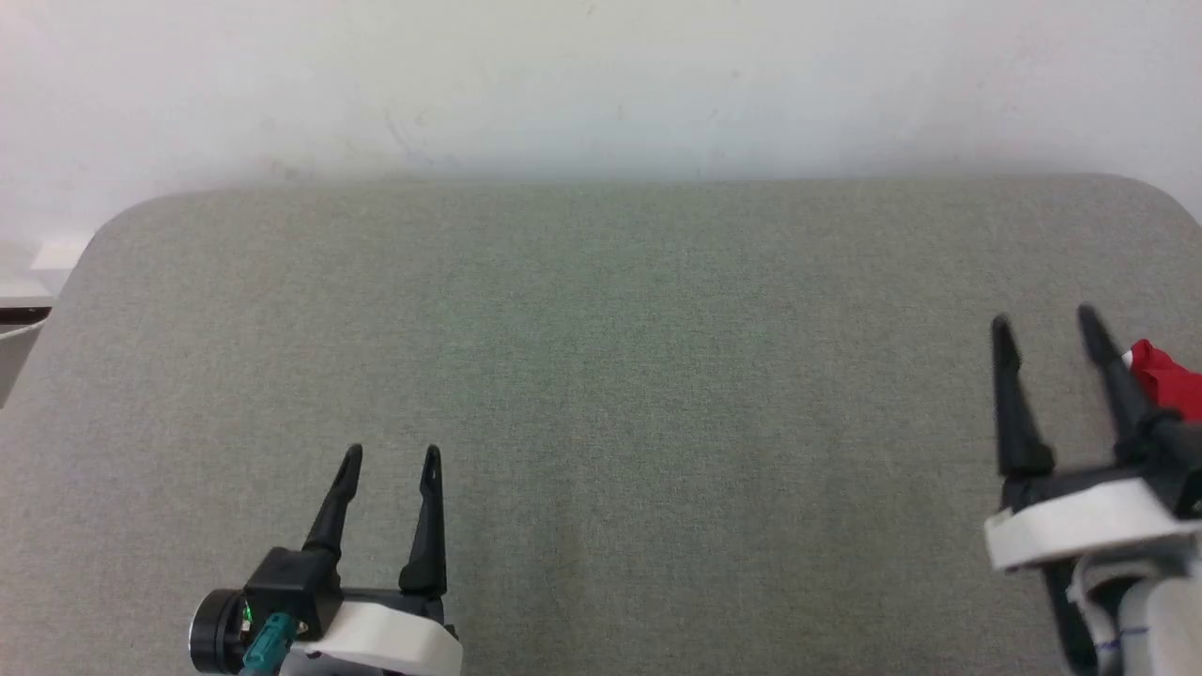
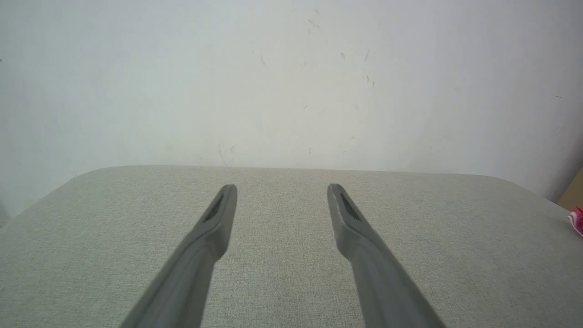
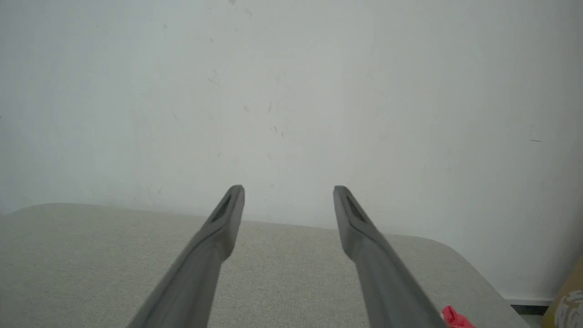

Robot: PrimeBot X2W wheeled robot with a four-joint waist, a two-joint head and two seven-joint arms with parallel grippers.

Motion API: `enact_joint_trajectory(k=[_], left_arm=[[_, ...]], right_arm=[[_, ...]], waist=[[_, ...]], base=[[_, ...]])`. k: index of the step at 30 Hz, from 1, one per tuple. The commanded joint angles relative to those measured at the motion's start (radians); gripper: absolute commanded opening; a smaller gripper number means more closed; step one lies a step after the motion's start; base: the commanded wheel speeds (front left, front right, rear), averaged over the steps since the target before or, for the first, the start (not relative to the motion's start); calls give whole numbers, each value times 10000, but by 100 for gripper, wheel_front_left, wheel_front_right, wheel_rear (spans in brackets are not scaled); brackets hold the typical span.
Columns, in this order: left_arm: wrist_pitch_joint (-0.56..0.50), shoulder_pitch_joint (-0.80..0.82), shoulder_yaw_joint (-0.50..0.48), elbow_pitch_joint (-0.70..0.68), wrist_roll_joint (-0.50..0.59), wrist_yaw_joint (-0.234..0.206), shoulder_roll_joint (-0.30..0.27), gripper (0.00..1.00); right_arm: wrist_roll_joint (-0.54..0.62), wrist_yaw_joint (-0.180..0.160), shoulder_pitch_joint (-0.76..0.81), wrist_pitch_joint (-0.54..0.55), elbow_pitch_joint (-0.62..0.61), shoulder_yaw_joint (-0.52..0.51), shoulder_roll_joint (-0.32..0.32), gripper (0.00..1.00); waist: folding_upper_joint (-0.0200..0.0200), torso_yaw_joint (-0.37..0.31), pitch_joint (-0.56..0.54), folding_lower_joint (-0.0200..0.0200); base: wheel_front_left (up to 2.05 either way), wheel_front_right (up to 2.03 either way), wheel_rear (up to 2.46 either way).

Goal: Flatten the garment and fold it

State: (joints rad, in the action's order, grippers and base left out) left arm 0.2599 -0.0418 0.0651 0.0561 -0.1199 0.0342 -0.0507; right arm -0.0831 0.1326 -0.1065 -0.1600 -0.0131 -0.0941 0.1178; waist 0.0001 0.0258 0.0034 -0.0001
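Both my grippers hang over a grey cloth-covered table [image 1: 601, 376] that butts against a white wall [image 1: 601, 84] at twelve o'clock. My left gripper [image 1: 392, 453] sits at about seven o'clock in the head view. Its two fingers are spread apart with nothing between them, tips pointing toward twelve. My right gripper [image 1: 1043, 317] is out at four o'clock, near the table's right side. It is equally wide open and empty, and its fingers lean slightly toward eleven.

The garment [image 1: 1169, 380] shows as a small red bunch with a bit of white at three o'clock. It lies just beyond the outer finger of my right gripper and is cut off by the frame. I cannot tell whether that finger touches it. So little of it shows that I cannot read how it lies.

I judge the task to be at its end, with the garment set aside at the right. My right hand is placed nearest the cloth, I think, because it is the one that can reach it. My left is drawing back to rest at the lower left, with no second hold to take. Open fingers suit that, since there is nothing left to hold.
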Motion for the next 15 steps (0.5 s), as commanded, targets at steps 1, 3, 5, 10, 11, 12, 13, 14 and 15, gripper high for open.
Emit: enact_joint_trajectory(k=[1,3,5,10,11,12,13,14,15], left_arm=[[19,-148,-31,101,22,-29,-8,100],[19,-214,-32,141,-60,-28,-5,100],[19,-270,-13,196,-69,-58,-3,100],[19,-297,-18,316,16,-144,0,100],[19,-303,5,357,61,-125,-1,100],[19,-303,58,424,160,-97,-21,100],[19,-286,97,441,256,-86,-33,100],[19,-280,108,443,303,-82,-33,100],[19,-282,98,439,321,-92,-32,100]], right_arm=[[-72,-19,384,-150,112,70,-235,100],[61,-19,720,-257,320,325,-362,100],[134,-19,953,-337,553,420,-464,100],[413,-19,1190,-533,938,597,-608,100],[552,-19,1213,-571,1005,629,-619,100],[597,-19,1232,-613,1068,610,-630,100],[583,-19,1247,-655,1118,583,-640,100],[583,-19,1260,-691,1157,572,-648,100],[595,-19,1269,-721,1184,564,-654,100]], waist=[[-1,102,-97,1],[-1,128,-126,1],[-1,148,-146,1],[-1,174,-168,1],[-1,178,-172,1],[-1,189,-184,1],[-1,202,-204,1],[-1,208,-227,1],[-1,207,-248,1]], base=[[0,0,0],[0,0,0],[0,0,0],[0,0,0],[0,0,0],[0,0,0],[0,0,0],[0,0,0],[0,0,0]])
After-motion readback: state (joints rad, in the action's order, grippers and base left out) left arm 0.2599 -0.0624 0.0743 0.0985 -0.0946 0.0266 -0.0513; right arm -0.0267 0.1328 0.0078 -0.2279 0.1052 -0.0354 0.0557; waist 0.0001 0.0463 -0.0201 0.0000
